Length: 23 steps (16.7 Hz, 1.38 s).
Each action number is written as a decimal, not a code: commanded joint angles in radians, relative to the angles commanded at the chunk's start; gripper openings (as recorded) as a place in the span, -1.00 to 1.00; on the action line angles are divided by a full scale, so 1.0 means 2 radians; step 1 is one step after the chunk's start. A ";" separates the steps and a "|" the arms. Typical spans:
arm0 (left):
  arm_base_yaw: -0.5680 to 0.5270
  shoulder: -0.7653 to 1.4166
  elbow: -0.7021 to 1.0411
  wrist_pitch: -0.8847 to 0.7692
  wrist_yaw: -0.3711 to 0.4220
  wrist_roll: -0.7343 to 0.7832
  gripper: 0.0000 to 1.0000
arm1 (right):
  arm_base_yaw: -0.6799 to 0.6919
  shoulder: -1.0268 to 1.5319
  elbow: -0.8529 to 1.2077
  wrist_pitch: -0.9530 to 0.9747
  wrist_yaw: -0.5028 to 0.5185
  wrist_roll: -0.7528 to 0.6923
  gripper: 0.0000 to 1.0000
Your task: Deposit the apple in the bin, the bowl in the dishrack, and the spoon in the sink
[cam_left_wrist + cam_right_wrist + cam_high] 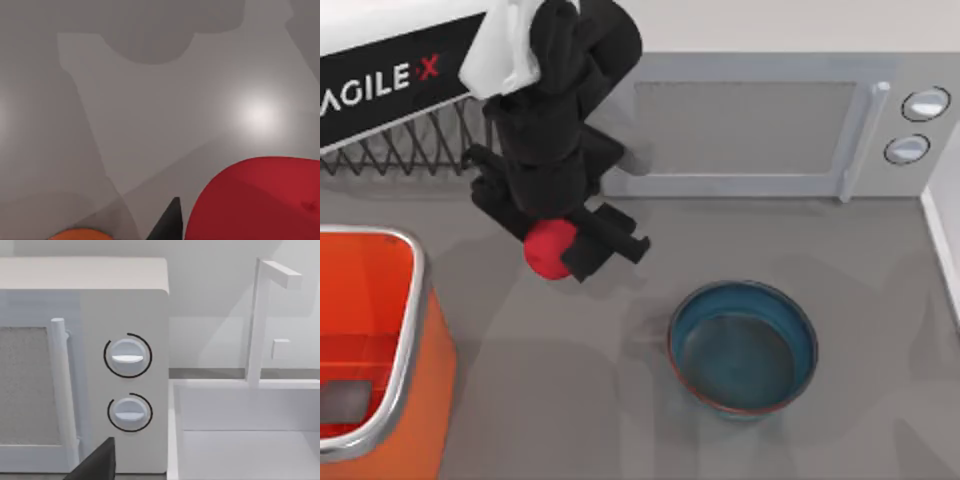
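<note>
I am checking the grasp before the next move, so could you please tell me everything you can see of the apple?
The apple is a small, plain bright-red ball with a matte, slightly lumpy surface and no stem that I can see. It sits between the black fingers of the left gripper, which partly cover it from above. It is over the grey table, between the orange bin and the bowl, touching neither. The left wrist view shows its red side close up. It is held up off the table.

Grey table with orange bin at left, blue bowl in the middle, black dishrack and white microwave at back.
</note>
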 joint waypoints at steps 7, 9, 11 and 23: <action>0.101 -0.175 -0.119 -0.045 -0.038 -0.081 -1.00 | 0.000 0.000 0.000 0.000 0.000 0.000 1.00; 0.130 -0.236 -0.160 -0.060 -0.051 -0.103 -1.00 | 0.000 0.000 0.000 0.000 0.000 0.000 1.00; 0.161 -0.277 -0.194 -0.075 -0.062 -0.128 -1.00 | 0.000 0.000 0.000 0.000 0.000 0.000 1.00; 0.188 -0.295 -0.267 -0.020 -0.064 -0.138 -1.00 | 0.000 0.000 0.000 0.000 0.000 0.000 1.00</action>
